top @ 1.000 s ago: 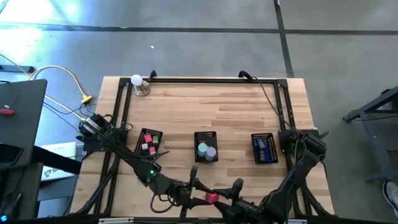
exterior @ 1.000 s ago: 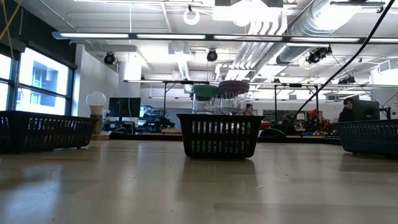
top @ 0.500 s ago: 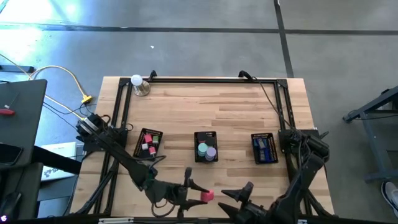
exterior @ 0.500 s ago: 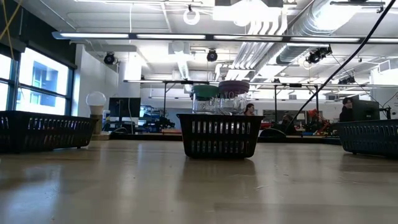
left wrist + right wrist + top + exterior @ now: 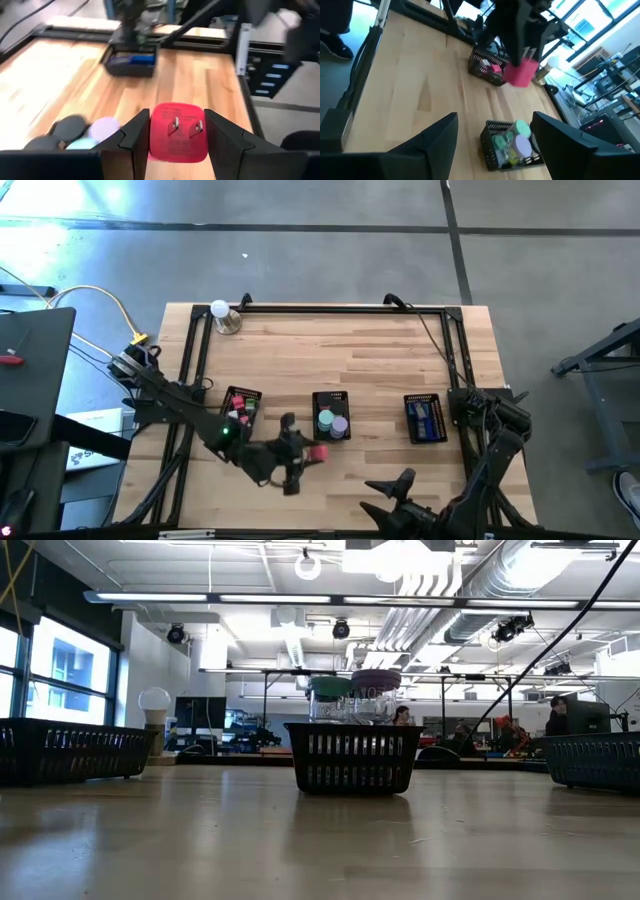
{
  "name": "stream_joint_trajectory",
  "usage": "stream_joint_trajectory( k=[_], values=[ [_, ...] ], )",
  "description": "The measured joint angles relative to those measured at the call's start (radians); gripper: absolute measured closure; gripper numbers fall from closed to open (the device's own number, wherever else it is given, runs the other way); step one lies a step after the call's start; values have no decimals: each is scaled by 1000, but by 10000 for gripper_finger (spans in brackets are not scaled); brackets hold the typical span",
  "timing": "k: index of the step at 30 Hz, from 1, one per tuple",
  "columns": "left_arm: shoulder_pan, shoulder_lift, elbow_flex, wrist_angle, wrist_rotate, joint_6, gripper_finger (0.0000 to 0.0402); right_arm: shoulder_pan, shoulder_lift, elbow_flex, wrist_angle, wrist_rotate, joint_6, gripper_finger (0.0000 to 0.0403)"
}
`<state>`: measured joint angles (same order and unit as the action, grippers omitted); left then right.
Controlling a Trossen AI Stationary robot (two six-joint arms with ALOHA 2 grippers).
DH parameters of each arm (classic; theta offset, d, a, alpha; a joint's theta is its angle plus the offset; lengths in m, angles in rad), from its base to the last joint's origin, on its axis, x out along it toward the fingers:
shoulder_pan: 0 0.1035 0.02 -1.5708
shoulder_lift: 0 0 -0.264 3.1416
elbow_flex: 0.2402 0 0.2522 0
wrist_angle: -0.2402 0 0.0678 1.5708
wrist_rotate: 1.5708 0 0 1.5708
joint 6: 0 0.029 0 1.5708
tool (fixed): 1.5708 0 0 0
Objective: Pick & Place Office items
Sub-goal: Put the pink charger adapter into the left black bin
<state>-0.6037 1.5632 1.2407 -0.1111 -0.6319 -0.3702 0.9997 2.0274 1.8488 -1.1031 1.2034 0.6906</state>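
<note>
My left gripper is shut on a red block with two metal prongs, just on the near side of the middle mesh tray. That tray holds clear jars with teal and purple lids. The left tray holds red and pink blocks, and the right tray holds dark blue rectangles. My right gripper stands open over the table's near edge with nothing between its fingers. The low view shows no gripper. My left gripper pinches the red block by two opposite sides between its two fingers. The pronged face is turned back toward the wrist. The fingers reach in from the table's left, slanting slightly down. The block is lifted clear of the table.
A white bulb on a metal base stands at the far left corner. A black frame runs along the table's far edge and sides. Bare wood lies between the trays and the far rail.
My left gripper has carried the red block from the near edge toward the far side, up to the middle tray, rolling its wrist on the way. My right gripper, which stood at the block a second ago, has opened wider and drawn back toward the table's right near corner.
</note>
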Motion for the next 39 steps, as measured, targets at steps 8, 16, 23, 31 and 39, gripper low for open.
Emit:
stream_joint_trajectory(
  k=[8,16,23,31,39],
  values=[
    [35,-61,0,-261,-93,-199,256,2,0,0,-65,-10,67,158],
    [62,-161,0,-616,-106,-476,256,2,0,0,-90,-17,76,158],
    [123,-182,0,-977,-64,-745,256,0,0,0,-97,-23,77,158],
    [171,-186,0,-1268,82,-948,256,0,0,0,-107,-31,99,158],
    [213,-187,0,-1335,246,-970,256,2,1,0,-109,-35,104,158]
  ],
)
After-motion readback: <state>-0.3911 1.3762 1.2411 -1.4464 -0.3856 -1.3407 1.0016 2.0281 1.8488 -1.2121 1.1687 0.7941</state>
